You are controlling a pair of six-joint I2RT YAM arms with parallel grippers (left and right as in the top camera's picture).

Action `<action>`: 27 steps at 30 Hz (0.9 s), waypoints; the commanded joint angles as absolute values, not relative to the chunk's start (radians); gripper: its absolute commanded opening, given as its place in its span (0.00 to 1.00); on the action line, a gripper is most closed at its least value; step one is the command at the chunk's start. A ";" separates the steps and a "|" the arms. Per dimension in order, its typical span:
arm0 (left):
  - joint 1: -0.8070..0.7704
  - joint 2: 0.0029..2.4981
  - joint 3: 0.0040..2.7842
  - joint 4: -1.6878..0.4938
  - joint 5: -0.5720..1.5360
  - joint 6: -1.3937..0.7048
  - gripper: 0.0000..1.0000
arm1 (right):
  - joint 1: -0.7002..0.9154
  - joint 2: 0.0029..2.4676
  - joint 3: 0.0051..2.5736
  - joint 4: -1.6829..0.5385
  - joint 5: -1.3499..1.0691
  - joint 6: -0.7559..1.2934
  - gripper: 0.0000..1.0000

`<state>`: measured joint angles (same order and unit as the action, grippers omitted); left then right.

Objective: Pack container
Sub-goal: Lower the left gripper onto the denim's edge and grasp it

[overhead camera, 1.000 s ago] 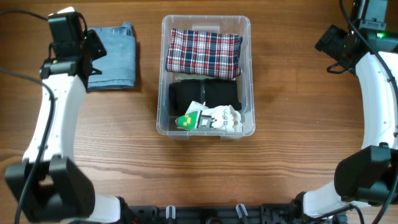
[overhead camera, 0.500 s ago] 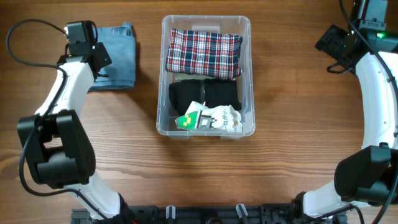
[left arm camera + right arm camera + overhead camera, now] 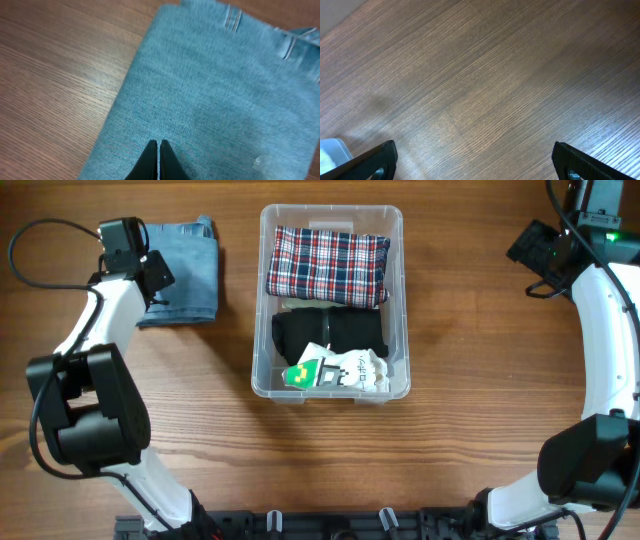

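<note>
1. Overhead, we look straight down from well above, taking in the whole table [image 3: 200, 440] and both arms.
2. From the left wrist, we look down at close range past the closed left end effector [image 3: 158, 159] onto folded denim [image 3: 215, 100], seen overhead at upper left.
3. From the right wrist, we look down past the wide-spread right end effector [image 3: 475, 152] onto bare table wood.

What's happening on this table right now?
Two robot arms are packing a clear container, which already holds a folded plaid cloth, a black cloth and a white-and-green packet. The left gripper, shut and gripping nothing visible, is over the folded jeans lying on the table beside the container. The right gripper is open over bare wood at the far right, away from everything.
</note>
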<state>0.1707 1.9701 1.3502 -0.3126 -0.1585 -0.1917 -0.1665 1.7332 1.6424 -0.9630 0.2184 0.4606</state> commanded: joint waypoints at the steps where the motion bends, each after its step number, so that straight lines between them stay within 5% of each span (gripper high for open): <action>1: 0.178 2.010 1.361 -0.305 -0.146 -0.186 0.04 | -0.168 1.743 1.641 -0.960 0.236 0.474 1.00; 27: 0.179 2.063 1.360 -0.376 -0.023 -0.187 0.04 | -0.168 1.744 1.641 -0.960 0.236 0.473 1.00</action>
<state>0.1734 2.0403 1.3586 -0.3405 -0.0605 -0.1917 -0.1665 1.7332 1.6424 -0.9634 0.2184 0.4606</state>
